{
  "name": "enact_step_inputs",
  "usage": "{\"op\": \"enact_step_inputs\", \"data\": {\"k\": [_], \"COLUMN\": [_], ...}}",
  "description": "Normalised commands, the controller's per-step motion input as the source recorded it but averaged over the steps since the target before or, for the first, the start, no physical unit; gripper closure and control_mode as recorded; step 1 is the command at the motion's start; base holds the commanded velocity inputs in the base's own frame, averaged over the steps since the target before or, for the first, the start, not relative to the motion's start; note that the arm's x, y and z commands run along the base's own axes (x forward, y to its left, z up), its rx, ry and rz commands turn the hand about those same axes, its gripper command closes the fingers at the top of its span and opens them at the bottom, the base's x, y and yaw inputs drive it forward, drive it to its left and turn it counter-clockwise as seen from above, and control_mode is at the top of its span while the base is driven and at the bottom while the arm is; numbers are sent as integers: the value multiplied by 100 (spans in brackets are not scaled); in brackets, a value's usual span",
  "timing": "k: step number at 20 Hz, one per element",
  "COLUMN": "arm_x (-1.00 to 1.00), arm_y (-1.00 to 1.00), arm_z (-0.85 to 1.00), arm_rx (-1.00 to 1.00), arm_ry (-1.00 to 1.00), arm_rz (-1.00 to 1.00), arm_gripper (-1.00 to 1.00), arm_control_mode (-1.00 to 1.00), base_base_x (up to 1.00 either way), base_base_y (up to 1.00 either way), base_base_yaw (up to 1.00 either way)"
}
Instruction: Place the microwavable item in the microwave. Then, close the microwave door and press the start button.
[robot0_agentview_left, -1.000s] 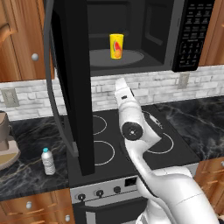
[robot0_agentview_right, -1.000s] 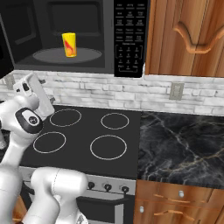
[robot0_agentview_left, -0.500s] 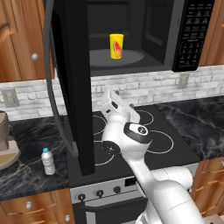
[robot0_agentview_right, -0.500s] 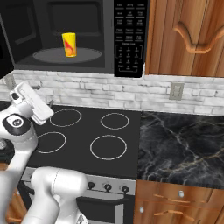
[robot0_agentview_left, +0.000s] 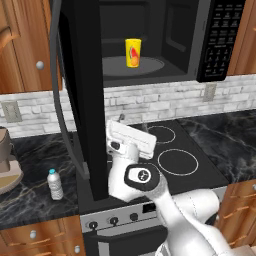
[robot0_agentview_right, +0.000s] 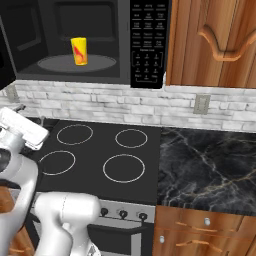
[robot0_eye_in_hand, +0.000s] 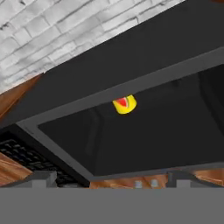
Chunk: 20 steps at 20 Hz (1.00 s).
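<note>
The microwavable item, a yellow cup (robot0_agentview_left: 133, 52) with a red mark, stands on the turntable (robot0_agentview_left: 152, 65) inside the microwave (robot0_agentview_left: 170, 30). The right base view shows the cup (robot0_agentview_right: 79, 50) left of the keypad (robot0_agentview_right: 147, 45). The microwave door (robot0_agentview_left: 85, 95) hangs wide open at the left, its bar handle (robot0_agentview_left: 61, 115) facing outward. My gripper (robot0_agentview_left: 132, 121) is low over the stove, just right of the door's lower edge, pointing up. Its fingers are open with nothing between them. From the hand, the cup (robot0_eye_in_hand: 124, 104) shows above the gripper (robot0_eye_in_hand: 111, 178).
A small clear water bottle (robot0_agentview_left: 55, 184) stands on the dark counter left of the door. The black stove top (robot0_agentview_right: 100, 150) lies below the microwave. Marble counter (robot0_agentview_right: 205, 165) and wooden cabinets (robot0_agentview_right: 215, 45) are to the right. A brown object (robot0_agentview_left: 6, 162) sits at the far left.
The arm has pulled back from the microwave and swung down and left toward the open door. The cup stays on the turntable. The fingers stayed open.
</note>
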Motion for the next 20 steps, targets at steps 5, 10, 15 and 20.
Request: {"op": "enact_step_inputs", "data": {"k": [5, 10, 15, 20], "arm_x": [-71, -72, -43, -20], "arm_y": [91, 77, 71, 44], "arm_z": [0, 17, 34, 48], "arm_rx": [-25, -16, -6, 0], "arm_ry": [-27, -11, 0, 0], "arm_rz": [-8, -7, -7, -8], "arm_gripper": [-100, -100, -100, -100], "arm_control_mode": [-100, -100, -100, -100], "base_base_x": [0, 0, 0, 0], "base_base_y": [0, 0, 0, 0], "base_base_yaw": [0, 0, 0, 0]}}
